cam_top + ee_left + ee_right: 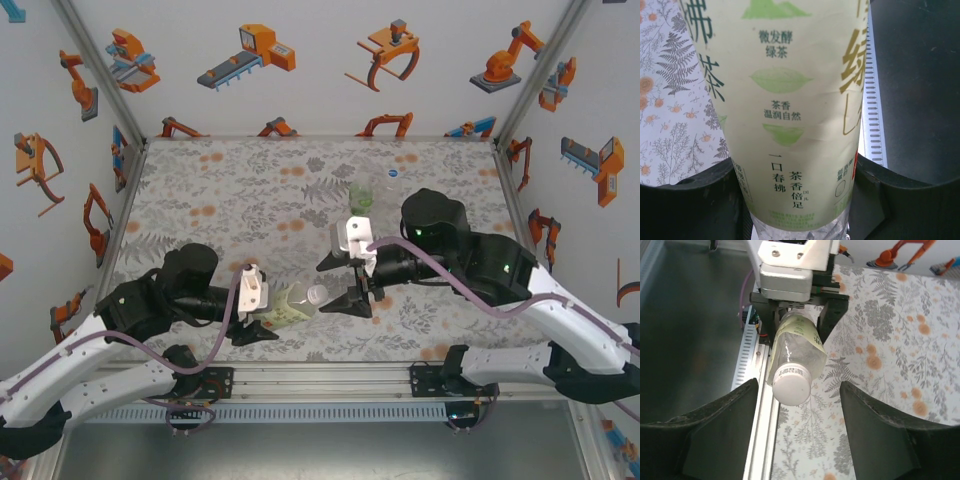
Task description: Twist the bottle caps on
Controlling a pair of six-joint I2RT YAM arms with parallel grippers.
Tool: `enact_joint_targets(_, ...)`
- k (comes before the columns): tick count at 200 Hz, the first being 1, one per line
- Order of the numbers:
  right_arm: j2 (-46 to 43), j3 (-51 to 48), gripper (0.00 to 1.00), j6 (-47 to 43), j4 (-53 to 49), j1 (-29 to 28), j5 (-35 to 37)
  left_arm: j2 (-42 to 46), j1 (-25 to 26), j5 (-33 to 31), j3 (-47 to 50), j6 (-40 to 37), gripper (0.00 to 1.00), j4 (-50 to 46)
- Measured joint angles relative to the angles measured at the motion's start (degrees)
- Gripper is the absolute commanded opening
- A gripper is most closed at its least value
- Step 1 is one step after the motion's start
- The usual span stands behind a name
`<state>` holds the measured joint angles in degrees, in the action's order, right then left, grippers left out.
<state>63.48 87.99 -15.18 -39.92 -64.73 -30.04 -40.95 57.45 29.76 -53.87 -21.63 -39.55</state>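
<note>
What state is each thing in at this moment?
tea bottle: held sideways in the left hand, cap on.
white cap: on the bottle's neck; tightness cannot be told.
left hand: shut on the tea bottle.
right hand: open, fingers short of the cap, not touching.
green bottle: upright at the back.
clear bottle: upright beside it.

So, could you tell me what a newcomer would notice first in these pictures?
The left gripper clamps a green-labelled bottle sideways near the front edge, its white cap pointing at the right gripper. That gripper's open fingers are short of the cap, not touching. Two more bottles stand at the far side.
</note>
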Motion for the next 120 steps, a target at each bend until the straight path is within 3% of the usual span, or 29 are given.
enact_joint_targets(58, 0.8, 0.0, 0.45, -4.2, -0.6, 0.0, -3.0, -0.2, 0.0, 0.4, 0.0, 0.0, 0.0, -0.4)
enact_joint_targets(120, 0.8, 0.0, 0.42, -4.4, -0.6, 0.0, -3.4, -0.2, 0.0, 0.4, 0.0, 0.0, 0.0, -0.4)
